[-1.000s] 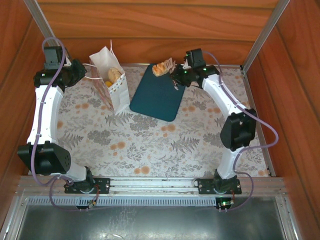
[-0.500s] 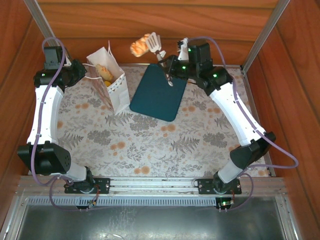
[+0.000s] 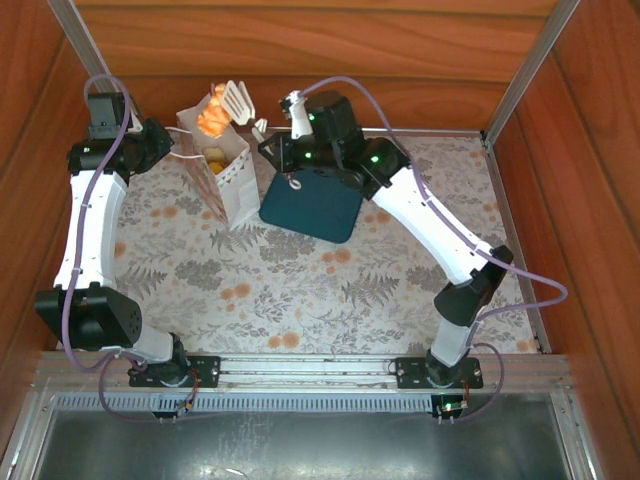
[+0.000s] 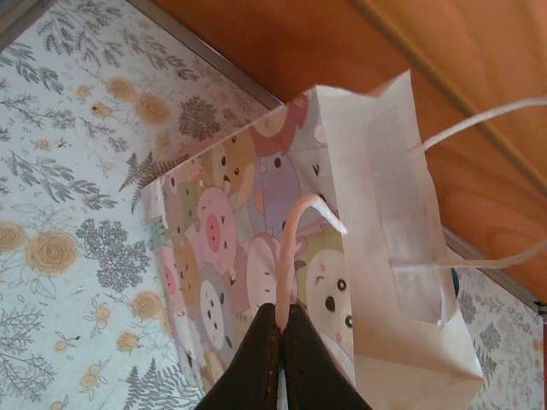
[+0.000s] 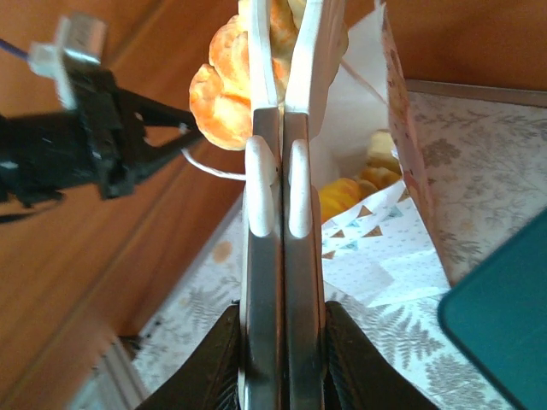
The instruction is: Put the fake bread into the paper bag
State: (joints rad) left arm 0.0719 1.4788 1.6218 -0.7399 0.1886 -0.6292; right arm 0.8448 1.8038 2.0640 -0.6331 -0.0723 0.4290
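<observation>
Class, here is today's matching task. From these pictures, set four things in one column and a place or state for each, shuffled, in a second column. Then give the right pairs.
Things
1. left gripper
2. right gripper
3. tray
4. bag

Places and states
A. lies flat on the table
B. stands upright with its mouth open
C. shut on the handle
D. shut on tongs that hold a bread piece over the bag's mouth

Pairs: 1-C; 2-D; 3-A; 4-B
</observation>
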